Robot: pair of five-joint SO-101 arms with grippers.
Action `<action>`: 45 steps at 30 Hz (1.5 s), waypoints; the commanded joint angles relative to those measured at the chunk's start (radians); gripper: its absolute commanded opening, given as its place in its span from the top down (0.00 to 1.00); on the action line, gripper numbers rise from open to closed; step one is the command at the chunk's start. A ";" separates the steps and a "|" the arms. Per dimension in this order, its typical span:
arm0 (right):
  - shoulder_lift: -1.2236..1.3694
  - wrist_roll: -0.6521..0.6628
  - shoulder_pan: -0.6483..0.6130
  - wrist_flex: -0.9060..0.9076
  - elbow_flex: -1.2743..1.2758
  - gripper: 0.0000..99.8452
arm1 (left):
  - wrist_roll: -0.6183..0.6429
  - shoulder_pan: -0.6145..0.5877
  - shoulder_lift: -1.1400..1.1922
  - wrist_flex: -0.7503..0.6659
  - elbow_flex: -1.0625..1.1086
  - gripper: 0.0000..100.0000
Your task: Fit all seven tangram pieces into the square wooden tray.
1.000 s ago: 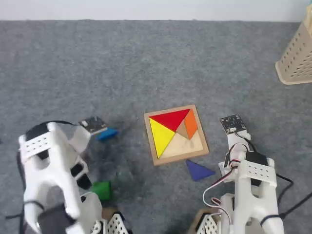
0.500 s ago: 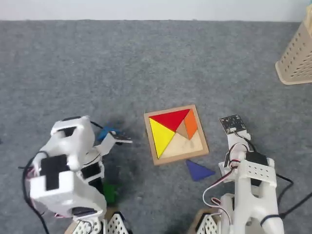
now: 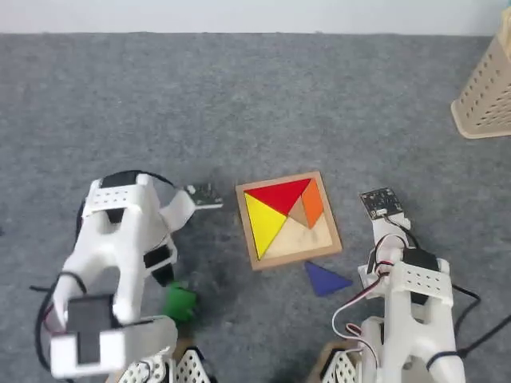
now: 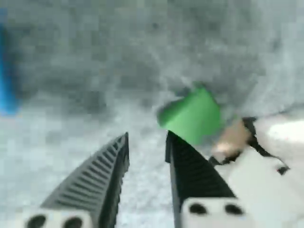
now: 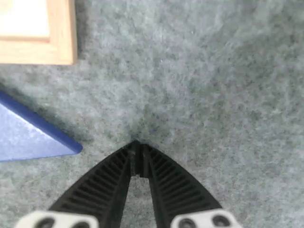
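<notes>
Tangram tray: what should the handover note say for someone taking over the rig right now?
Left gripper: open, empty, over the carpet beside the green piece.
Right gripper: shut, empty, near the dark blue triangle, which lies just outside the tray.
Done: red triangle, yellow triangle, orange piece and tan triangle sit in the tray.
Left: green piece, dark blue triangle and light blue piece, all on the carpet.

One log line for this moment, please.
tray: four pieces in | blue triangle, green piece: outside | left gripper: open | right gripper: shut
</notes>
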 commanded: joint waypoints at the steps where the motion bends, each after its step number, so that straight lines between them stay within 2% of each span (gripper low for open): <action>1: -0.031 0.015 -0.001 -0.021 -0.002 0.99 | 0.155 0.086 -0.178 0.011 -0.038 0.86; 3: -0.031 0.015 -0.001 -0.021 -0.002 0.99 | 0.199 0.124 -0.232 0.023 -0.041 0.85; 6: -0.031 0.015 -0.001 -0.021 -0.002 0.99 | 0.210 0.166 -0.295 0.138 -0.031 0.85; 9: -0.030 0.015 -0.001 -0.021 -0.002 0.99 | 0.206 0.155 -0.336 0.198 0.015 0.85; 11: -0.030 0.015 -0.001 -0.021 -0.002 0.99 | 0.193 0.094 -0.342 0.158 0.053 0.85; 18: -0.031 0.015 -0.001 -0.021 0.000 0.99 | -0.095 -0.190 -0.347 0.115 0.197 0.85; 21: -0.031 0.015 -0.001 -0.021 0.000 0.99 | -0.149 -0.253 -0.344 0.051 0.266 0.85; 25: -0.031 0.015 -0.001 -0.021 0.000 0.99 | -0.150 -0.242 -0.342 -0.029 0.343 0.85; 35: -0.031 0.015 -0.001 -0.021 0.000 0.99 | -0.227 -0.044 -0.341 -0.044 0.386 0.85; 38: -0.031 0.015 -0.001 -0.021 0.000 0.99 | -0.173 0.025 -0.341 -0.117 0.400 0.82; 41: -0.031 0.015 -0.001 -0.021 0.000 0.99 | -0.054 0.074 -0.341 -0.213 0.398 0.82; 45: -0.030 0.015 -0.001 -0.021 0.000 0.99 | 0.055 0.086 -0.350 -0.227 0.341 0.82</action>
